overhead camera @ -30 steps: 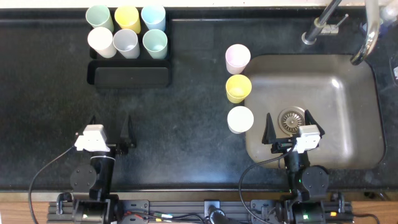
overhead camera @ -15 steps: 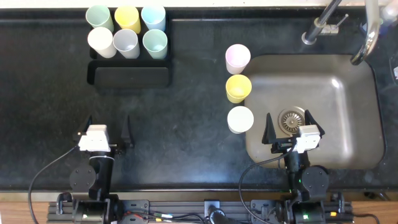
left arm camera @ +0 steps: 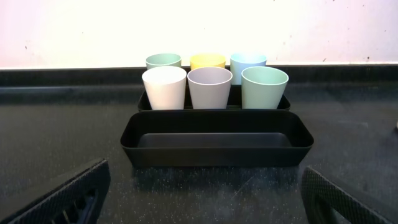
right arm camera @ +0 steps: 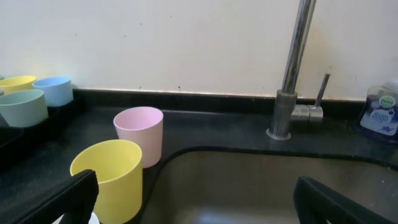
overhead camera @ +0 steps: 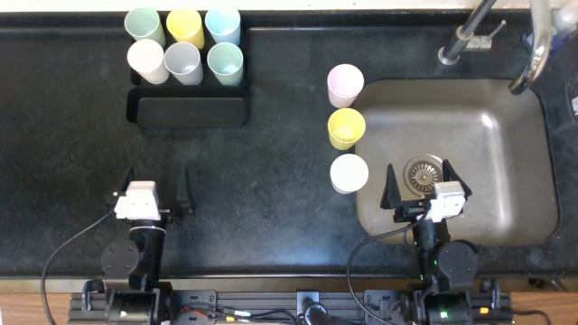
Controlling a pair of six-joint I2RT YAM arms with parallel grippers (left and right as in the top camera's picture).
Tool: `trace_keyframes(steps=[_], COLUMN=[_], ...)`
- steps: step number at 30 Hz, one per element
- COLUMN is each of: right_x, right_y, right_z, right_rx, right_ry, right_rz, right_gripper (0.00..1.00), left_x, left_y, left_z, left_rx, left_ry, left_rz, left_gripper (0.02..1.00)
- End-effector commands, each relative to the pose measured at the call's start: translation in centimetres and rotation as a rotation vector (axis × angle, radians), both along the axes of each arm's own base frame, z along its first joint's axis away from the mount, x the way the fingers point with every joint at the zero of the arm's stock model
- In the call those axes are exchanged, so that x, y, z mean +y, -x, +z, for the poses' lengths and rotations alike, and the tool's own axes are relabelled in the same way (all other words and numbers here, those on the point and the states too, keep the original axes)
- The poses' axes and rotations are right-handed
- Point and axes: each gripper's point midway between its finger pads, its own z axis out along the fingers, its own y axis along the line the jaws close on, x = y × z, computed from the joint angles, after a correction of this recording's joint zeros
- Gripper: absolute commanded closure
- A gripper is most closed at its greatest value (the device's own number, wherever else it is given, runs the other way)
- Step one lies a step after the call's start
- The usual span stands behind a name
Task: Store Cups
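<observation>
Three loose cups stand in a row on the counter beside the sink: a pink cup (overhead camera: 344,83) (right arm camera: 139,134), a yellow cup (overhead camera: 346,127) (right arm camera: 107,178) and a white cup (overhead camera: 349,172). At the back left a black tray (overhead camera: 188,111) (left arm camera: 217,140) has an empty front compartment. Several cups (overhead camera: 185,45) (left arm camera: 209,86) fill its back compartment. My left gripper (overhead camera: 159,187) (left arm camera: 202,199) is open, well above the counter in front of the tray. My right gripper (overhead camera: 421,183) (right arm camera: 196,205) is open over the middle of the sink, by the drain, just right of the white cup.
A steel sink (overhead camera: 488,135) with a drain (overhead camera: 424,172) takes up the right side. A tap (overhead camera: 468,32) (right arm camera: 292,74) stands behind it, with a soap bottle (right arm camera: 380,115) at the far right. Dark bare counter lies between the tray and the loose cups.
The left gripper turned slightly. The right arm and the cups have stayed put.
</observation>
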Motion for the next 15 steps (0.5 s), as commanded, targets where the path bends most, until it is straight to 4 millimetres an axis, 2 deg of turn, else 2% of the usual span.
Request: trace_keyframes(steps=[1, 10, 15], right_x=[0.08, 0.08, 0.08], right_y=[-0.01, -0.01, -0.01], right_z=[-0.28, -0.29, -0.29], right_rx=[-0.002, -0.002, -0.002], right_ry=[-0.007, -0.007, -0.007], right_rz=[0.004, 0.004, 0.004], right_gripper=[0.003, 0.003, 0.005], left_x=[0.25, 0.28, -0.38], left_y=[0.05, 0.05, -0.11], left_z=[0.07, 0.09, 0.72], left_rx=[-0.004, -0.004, 0.024], left_ry=[-0.029, -0.021, 0.157], left_rz=[0.010, 0.012, -0.011], left_gripper=[0.018, 0.018, 0.018])
